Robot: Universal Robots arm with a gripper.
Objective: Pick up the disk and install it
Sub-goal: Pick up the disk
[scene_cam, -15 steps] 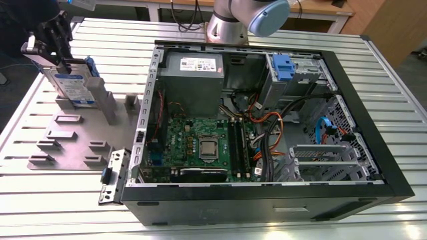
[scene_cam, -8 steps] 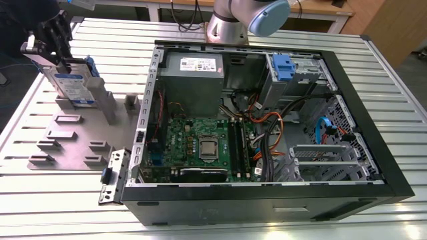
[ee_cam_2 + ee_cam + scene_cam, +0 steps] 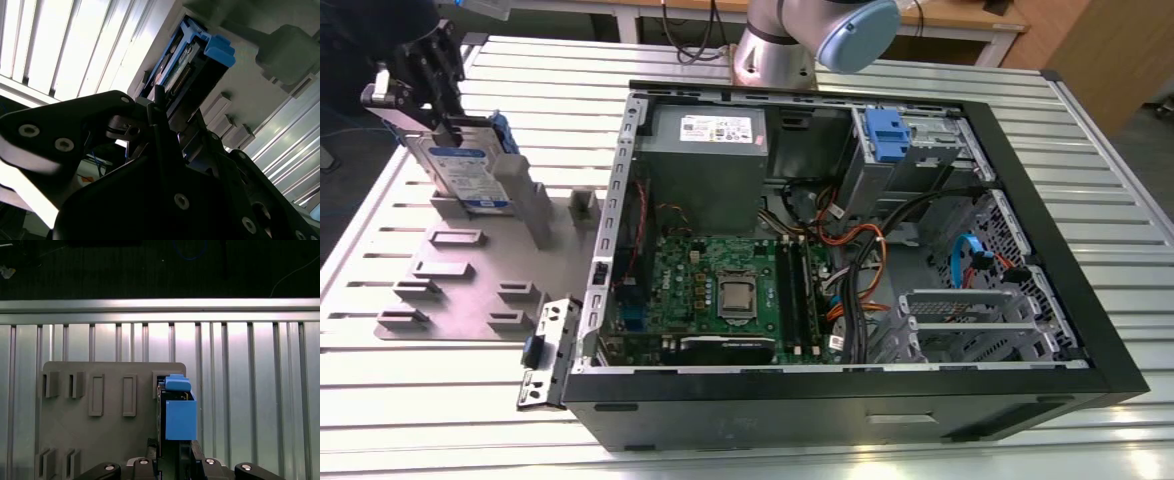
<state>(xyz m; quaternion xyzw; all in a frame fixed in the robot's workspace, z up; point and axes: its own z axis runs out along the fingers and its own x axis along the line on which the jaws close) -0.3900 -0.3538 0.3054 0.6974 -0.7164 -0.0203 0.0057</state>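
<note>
One disk point(image 3: 464, 178) stands upright at the slotted grey plate point(image 3: 467, 290) on the desk point(image 3: 427, 385), jaws clamped on its top, computer case point(image 3: 854, 412) alongside.

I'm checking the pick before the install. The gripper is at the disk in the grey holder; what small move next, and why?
Probably a short, straight lift, provided the grip is firm. The gripper sits at the top of the disk, which stands upright in the grey holder, so a sideways pull or tilt would likely jam it.
</note>
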